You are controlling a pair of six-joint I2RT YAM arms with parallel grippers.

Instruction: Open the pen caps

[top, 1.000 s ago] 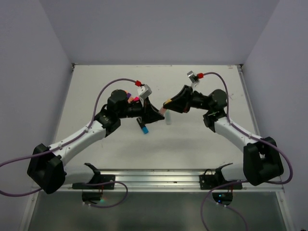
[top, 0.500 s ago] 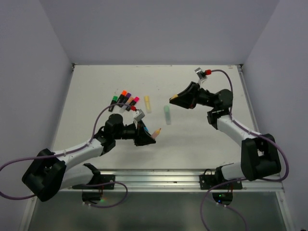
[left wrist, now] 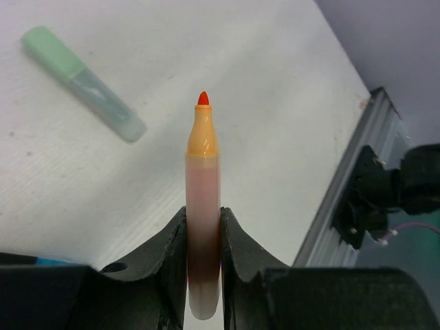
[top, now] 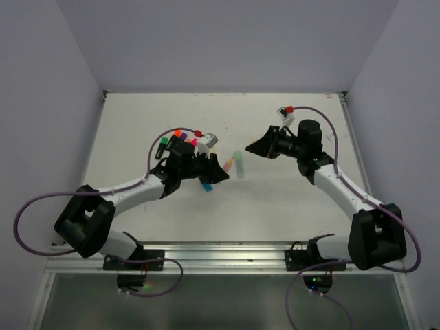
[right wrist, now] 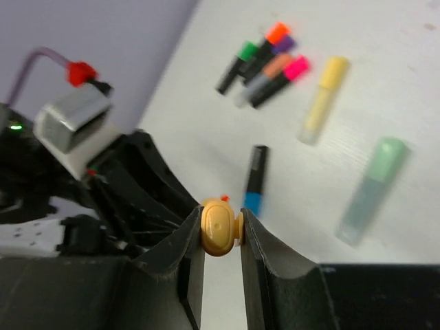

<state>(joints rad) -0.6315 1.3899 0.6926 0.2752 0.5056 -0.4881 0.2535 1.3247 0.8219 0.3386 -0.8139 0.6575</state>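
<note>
My left gripper point(left wrist: 203, 230) is shut on a peach translucent pen point(left wrist: 203, 192), uncapped, its orange tip point(left wrist: 203, 99) pointing away from the wrist. From above, this gripper point(top: 221, 172) sits mid-table with the pen's tip point(top: 228, 163) sticking out toward the right arm. My right gripper point(right wrist: 221, 228) is shut on the peach pen cap point(right wrist: 219, 227), seen end-on. In the top view the right gripper point(top: 251, 147) hangs a short gap to the right of the pen's tip.
On the white table point(top: 275, 199) lie a capped mint pen point(top: 239, 163), a black pen with a blue end point(top: 206, 185) and a cluster of black pens with bright caps point(top: 177, 140). A yellow pen point(right wrist: 323, 100) lies beside them. A metal rail point(top: 220, 251) runs along the front edge.
A second ago the two grippers met at the table's middle; now they are apart. The left gripper, nearer the front rail half a second ago, is back beside the pen cluster.
</note>
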